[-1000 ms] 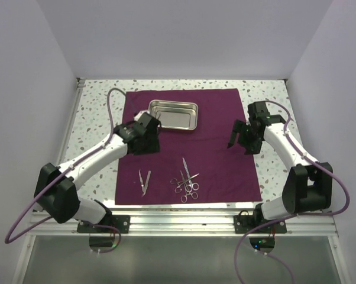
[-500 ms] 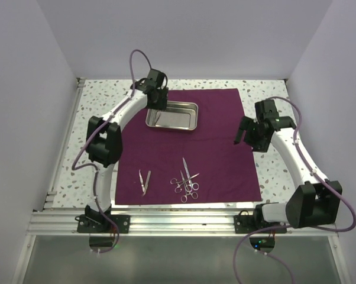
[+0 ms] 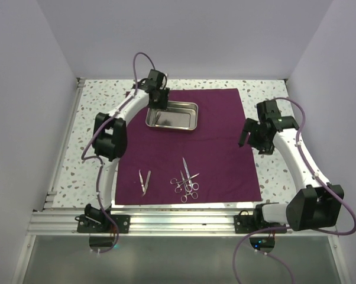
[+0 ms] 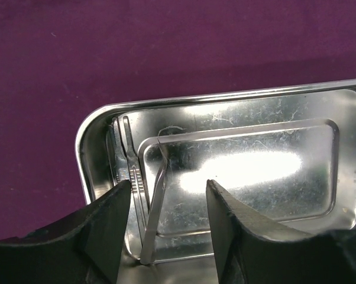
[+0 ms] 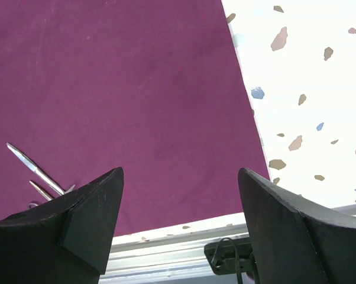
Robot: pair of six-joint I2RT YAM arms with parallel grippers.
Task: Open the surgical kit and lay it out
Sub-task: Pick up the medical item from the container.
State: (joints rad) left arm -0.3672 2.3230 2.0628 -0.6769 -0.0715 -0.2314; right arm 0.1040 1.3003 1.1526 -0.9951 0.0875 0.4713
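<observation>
- The left gripper is hovering over the left end of the steel tray, with its arm reaching far across the table.
- In the left wrist view, its fingers are standing spread apart and are not touching anything.
- A pair of tweezers is lying in the tray's left end, in line with the gap between those fingers. One leg is leaning along the tray's left wall.
- The tray is sitting on the far part of the maroon cloth, which is lying flat and unfolded on the speckled table.
- A second pair of tweezers is lying on the near left part of the cloth.
- A cluster of ring-handled instruments is lying just to its right. Whether each is scissors or forceps is hard to tell.
- The right gripper is hanging above the cloth's right edge, well apart from the tray.
- Its fingers are spread wide and are holding nothing. Below them, cloth, bare table and the pointed tips of the instruments are showing.
</observation>
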